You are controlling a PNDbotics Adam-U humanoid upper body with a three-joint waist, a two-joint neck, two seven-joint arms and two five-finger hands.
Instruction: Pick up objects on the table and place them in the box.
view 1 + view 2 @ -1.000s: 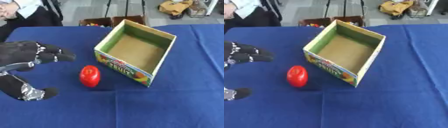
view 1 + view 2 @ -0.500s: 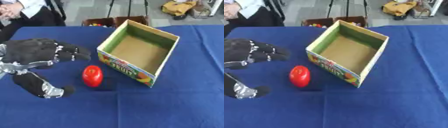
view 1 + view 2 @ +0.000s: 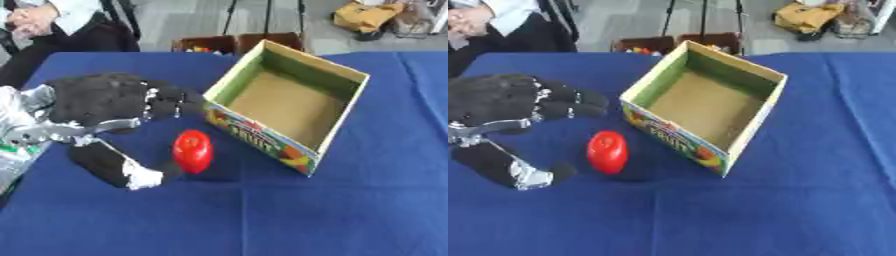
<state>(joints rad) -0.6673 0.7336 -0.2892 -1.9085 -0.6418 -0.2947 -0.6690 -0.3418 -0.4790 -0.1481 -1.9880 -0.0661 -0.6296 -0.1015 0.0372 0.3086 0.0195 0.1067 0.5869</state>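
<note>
The left robot hand (image 3: 105, 107) has come in from the left over the last second and is still high above the table, short of the red object (image 3: 192, 151), not yet closed. The object stands on the blue desk (image 3: 262, 215) just beside the empty box (image 3: 289, 102); grasping looks next.

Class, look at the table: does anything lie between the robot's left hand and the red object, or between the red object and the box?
Nothing visible does. The left hand is open, still high and short of the red object, with only bare blue cloth between. The box stands just beyond; its near wall must be cleared.
</note>
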